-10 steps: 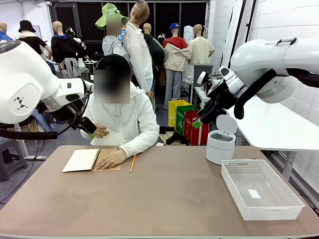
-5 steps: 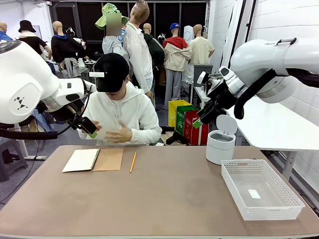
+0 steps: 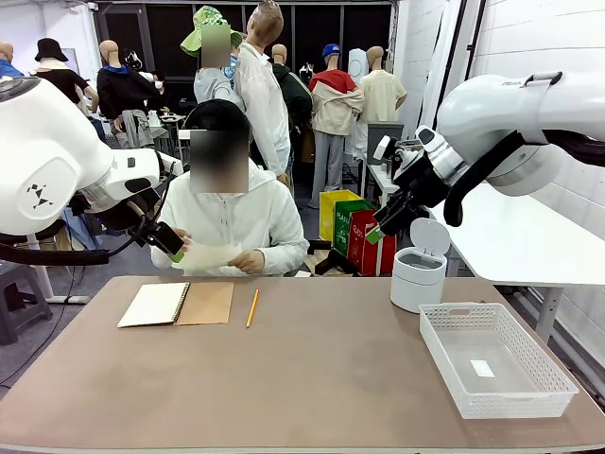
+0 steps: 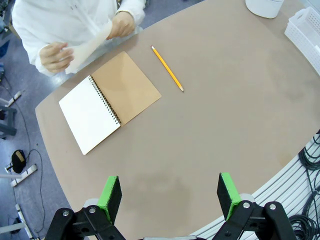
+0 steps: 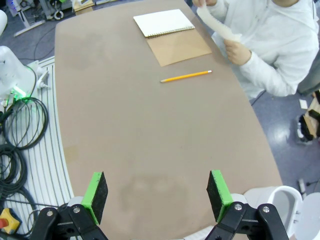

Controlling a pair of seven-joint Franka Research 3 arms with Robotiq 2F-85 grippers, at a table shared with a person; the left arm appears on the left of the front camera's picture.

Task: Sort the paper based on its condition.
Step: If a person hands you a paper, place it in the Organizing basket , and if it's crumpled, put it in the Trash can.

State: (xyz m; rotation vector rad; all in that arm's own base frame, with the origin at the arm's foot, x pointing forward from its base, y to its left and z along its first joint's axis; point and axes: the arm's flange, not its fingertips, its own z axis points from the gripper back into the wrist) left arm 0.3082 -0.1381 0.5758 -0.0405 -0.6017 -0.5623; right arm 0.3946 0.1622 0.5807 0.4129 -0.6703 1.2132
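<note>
The person at the far side holds the paper [image 3: 210,255] in both hands, just above the table's far edge; it is a cream sheet, bent, also seen as the paper [image 4: 92,42] and the paper [image 5: 216,24]. My left gripper [image 3: 173,248] hangs high at the left, clear of the person's hand and the sheet. Its jaws stand open and empty in the left wrist view, left gripper [image 4: 169,192]. My right gripper [image 3: 378,229] is raised at the right, far from the sheet, open and empty, right gripper [image 5: 157,192].
An open spiral notebook [image 3: 175,304] with a brown cover lies at the far left of the table, a yellow pencil [image 3: 251,308] beside it. A white lidded bin [image 3: 417,270] stands at the far right. In front of it sits a white mesh basket [image 3: 546,364] with a small label inside.
The person lifted a hand off the notebook cover and now holds the sheet with both hands. Neither arm has moved.
</note>
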